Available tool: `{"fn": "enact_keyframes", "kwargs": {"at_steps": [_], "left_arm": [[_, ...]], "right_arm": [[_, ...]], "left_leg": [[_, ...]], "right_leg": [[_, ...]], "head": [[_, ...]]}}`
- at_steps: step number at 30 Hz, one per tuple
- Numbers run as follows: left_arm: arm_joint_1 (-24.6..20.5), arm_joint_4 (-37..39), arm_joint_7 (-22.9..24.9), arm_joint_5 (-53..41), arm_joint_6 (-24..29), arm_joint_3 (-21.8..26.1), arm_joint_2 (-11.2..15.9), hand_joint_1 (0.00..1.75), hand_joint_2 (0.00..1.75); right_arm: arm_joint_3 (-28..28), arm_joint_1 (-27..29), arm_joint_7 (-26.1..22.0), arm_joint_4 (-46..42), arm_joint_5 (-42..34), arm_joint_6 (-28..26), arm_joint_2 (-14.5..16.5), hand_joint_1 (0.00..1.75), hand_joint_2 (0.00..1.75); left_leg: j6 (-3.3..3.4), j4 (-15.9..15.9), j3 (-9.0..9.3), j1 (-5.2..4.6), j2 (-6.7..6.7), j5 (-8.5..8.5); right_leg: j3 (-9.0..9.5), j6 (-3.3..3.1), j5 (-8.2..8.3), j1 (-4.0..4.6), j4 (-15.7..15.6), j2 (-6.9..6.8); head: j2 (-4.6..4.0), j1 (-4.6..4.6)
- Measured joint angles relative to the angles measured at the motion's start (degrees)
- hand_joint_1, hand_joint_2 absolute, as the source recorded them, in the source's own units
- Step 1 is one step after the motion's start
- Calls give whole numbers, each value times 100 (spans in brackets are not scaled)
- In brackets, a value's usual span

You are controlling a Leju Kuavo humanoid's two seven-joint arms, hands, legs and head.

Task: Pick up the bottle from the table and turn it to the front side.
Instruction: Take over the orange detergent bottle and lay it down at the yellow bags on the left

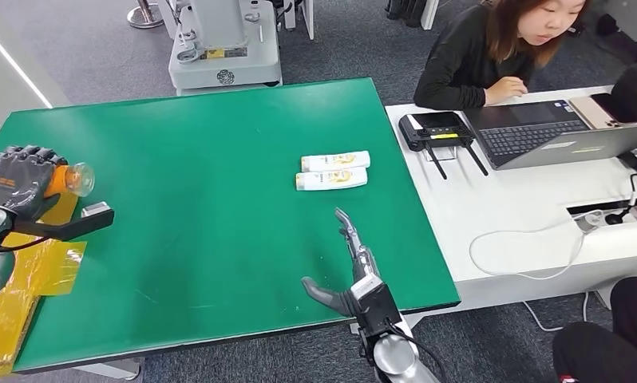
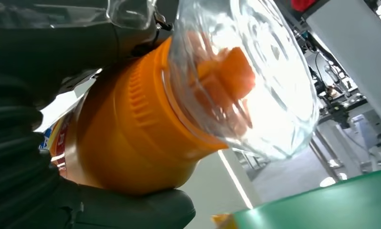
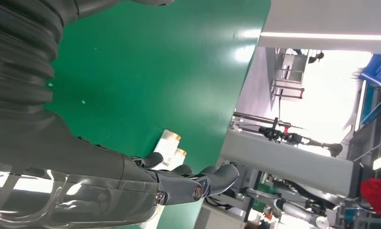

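Your left hand [image 1: 16, 179] has its fingers wrapped around the orange bottle [image 1: 64, 179], lifted over the far-left edge of the green table [image 1: 203, 239], clear cap pointing right. Your right hand [image 1: 351, 263] hovers with fingers spread and empty near two white tubes [image 1: 333, 171]. You appear to be mid-turn; next, rotate the wrist until the label faces front.

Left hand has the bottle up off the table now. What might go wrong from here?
1. The left hand holds the bottle by its body over the table edge; a slip while turning it may drop it past the edge.
2. The clear cap juts out sideways and could knock something as it swings.
3. The open right hand points at the two tubes; reaching forward could shove them.
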Motion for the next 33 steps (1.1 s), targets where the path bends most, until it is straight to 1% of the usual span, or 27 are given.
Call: {"fn": "enact_keyframes", "kwargs": {"at_steps": [4, 11, 14, 16, 19, 24, 29, 33], "left_arm": [[216, -337, 46, -224, -50, 72, 306, 175, 175], [837, -1014, 46, -12, -192, 450, 951, 175, 175], [1046, -1154, 29, 74, -226, 605, 1131, 175, 175], [1153, -1199, 5, 112, -254, 680, 1183, 175, 175], [1258, -1207, -141, 379, -455, 802, 1165, 175, 175], [1261, -1117, -444, 1012, -967, 995, 967, 175, 175], [1017, -782, -562, 1213, -1397, 1026, 745, 175, 175], [837, -460, -656, 1341, -1516, 1026, 572, 175, 175]], "right_arm": [[-57, 169, -15, -27, -38, -58, -34, 0, 175], [-67, 261, -140, 15, -229, -61, -122, 0, 175], [-67, 227, -161, 75, -250, -35, -136, 0, 175], [-67, 200, -167, 110, -265, -32, -139, 0, 175], [-69, 181, -161, 140, -308, -57, -142, 0, 175], [-101, 166, -98, 131, -278, -121, -143, 0, 175], [-168, 172, -8, 34, -151, -131, -143, 0, 175], [-209, 215, 66, -85, -76, -145, -141, 0, 175]], "left_leg": [[-2, -1, 0, 0, 13, -2], [-7, -4, 0, 2, 22, -5], [-7, -4, 0, 3, 17, -4], [-7, -4, 0, 3, 13, -4], [-7, -3, 0, 2, 11, -4], [-7, -1, -1, 1, 9, -4], [-7, 0, -1, 1, 9, -4], [-7, 0, -1, 1, 11, -4]], "right_leg": [[-2, 0, 0, 0, 1, 16], [-9, -3, -2, 1, 1, 24], [-8, -6, -4, 2, 1, 20], [-7, -7, -4, 2, 1, 17], [-6, -6, -4, 1, 0, 14], [-5, -6, -2, 0, -2, 9], [-5, -7, 1, 0, -4, 7], [-6, -8, 2, 1, -3, 10]], "head": [[0, -1], [0, -1], [0, -1], [0, -1], [0, -1], [-1, 1], [-1, 1], [0, 1]]}}
